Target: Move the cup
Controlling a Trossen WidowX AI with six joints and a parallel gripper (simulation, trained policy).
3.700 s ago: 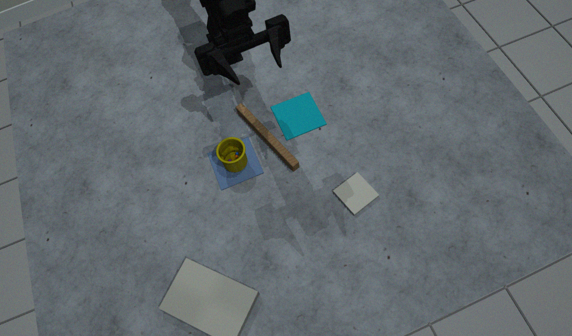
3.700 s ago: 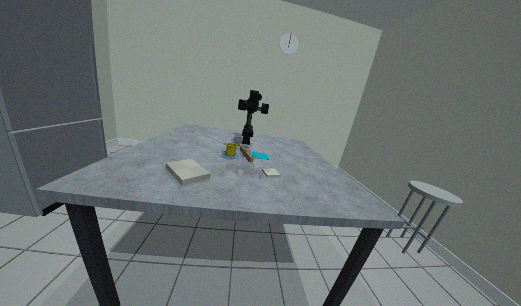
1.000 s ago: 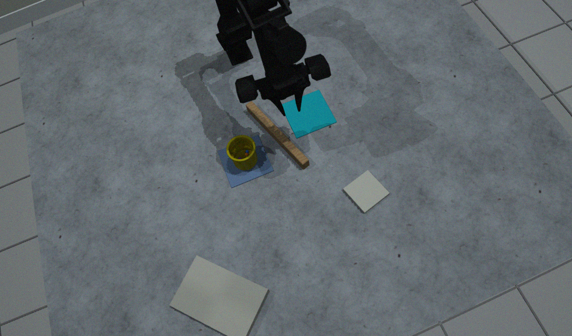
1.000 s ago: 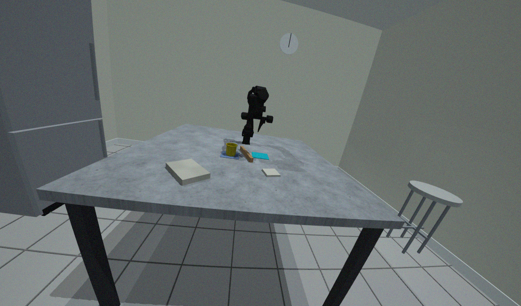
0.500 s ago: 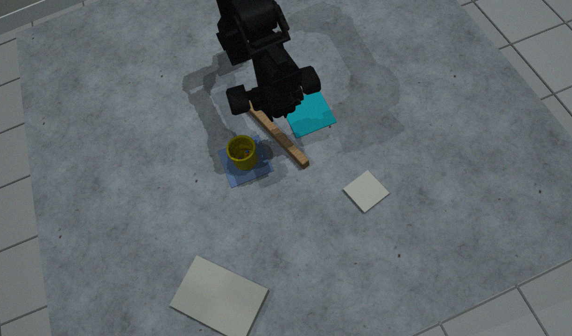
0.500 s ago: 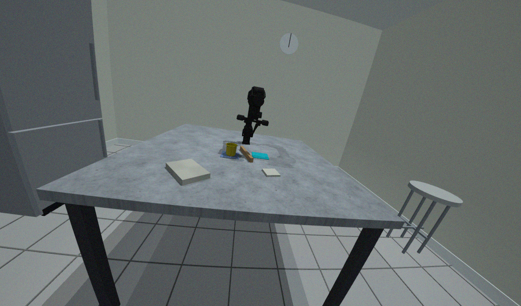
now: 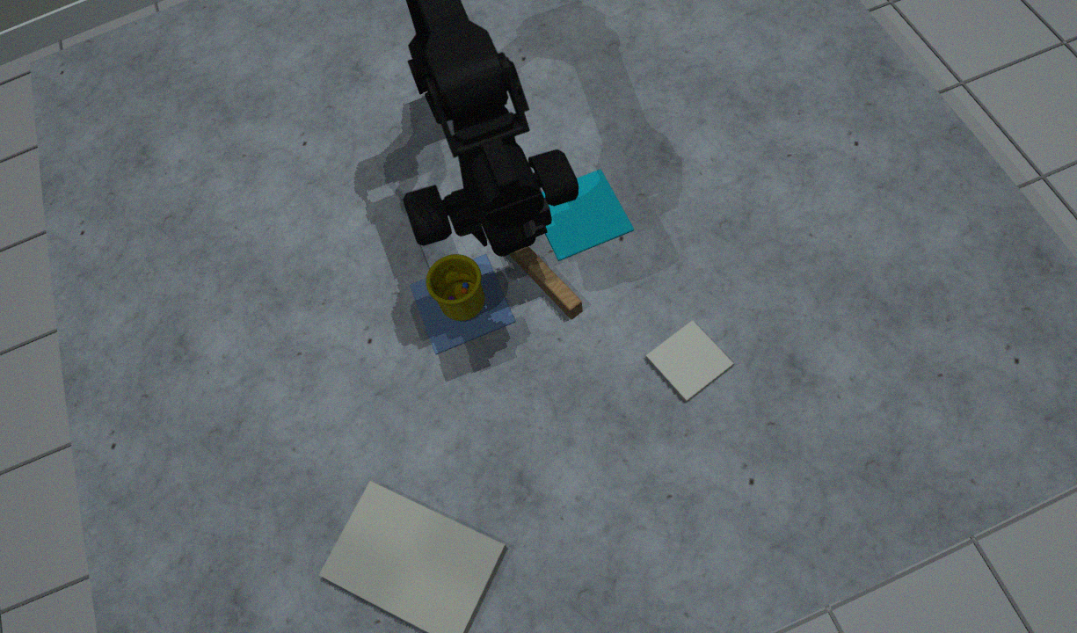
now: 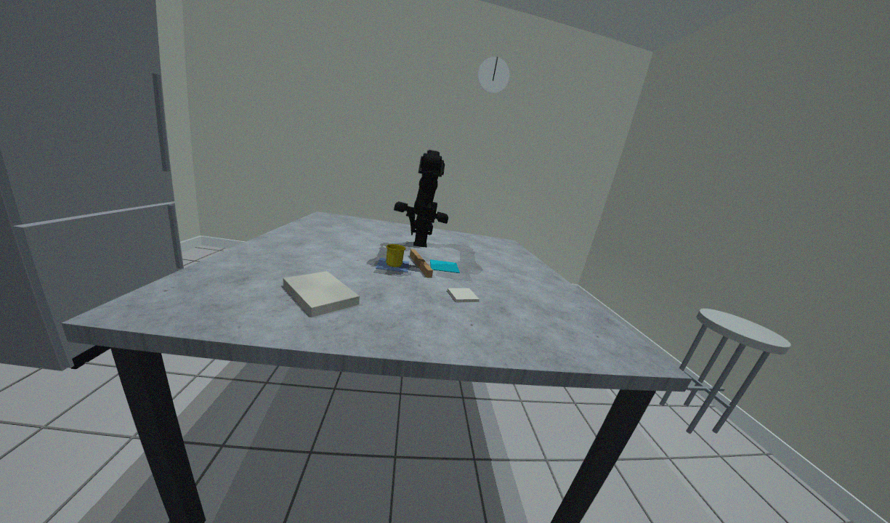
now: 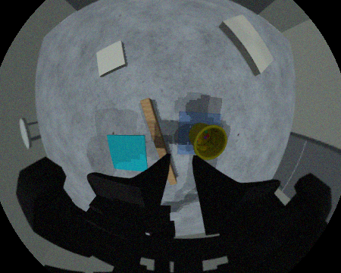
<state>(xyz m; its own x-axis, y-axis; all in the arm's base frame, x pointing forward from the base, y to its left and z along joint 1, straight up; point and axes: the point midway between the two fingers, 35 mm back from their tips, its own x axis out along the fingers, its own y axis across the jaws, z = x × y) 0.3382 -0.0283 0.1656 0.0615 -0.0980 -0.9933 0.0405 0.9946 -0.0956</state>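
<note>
The yellow cup [image 7: 466,307] [image 8: 394,256] [image 9: 195,136] stands upright on the blue pad [image 7: 440,336] [image 9: 201,116]. Small coloured marbles [image 7: 463,289] [image 9: 207,136] lie inside it. The teal pad [image 7: 593,221] [image 8: 445,266] [image 9: 127,152] has nothing on it; the arm hides one corner of it in the top view. My gripper [image 9: 181,158] points down, partly open and empty. In the wrist view the cup is just beyond and to the right of the right fingertip, outside the gap. The fingertips are hidden in the top view.
A wooden bar [image 7: 556,289] [image 8: 421,264] [image 9: 151,117] lies between the two pads, its end near the fingertips in the wrist view. A small white tile [image 7: 688,361] [image 8: 463,295] [image 9: 111,59] and a large pale slab [image 7: 413,555] [image 8: 320,291] [image 9: 250,42] lie farther off.
</note>
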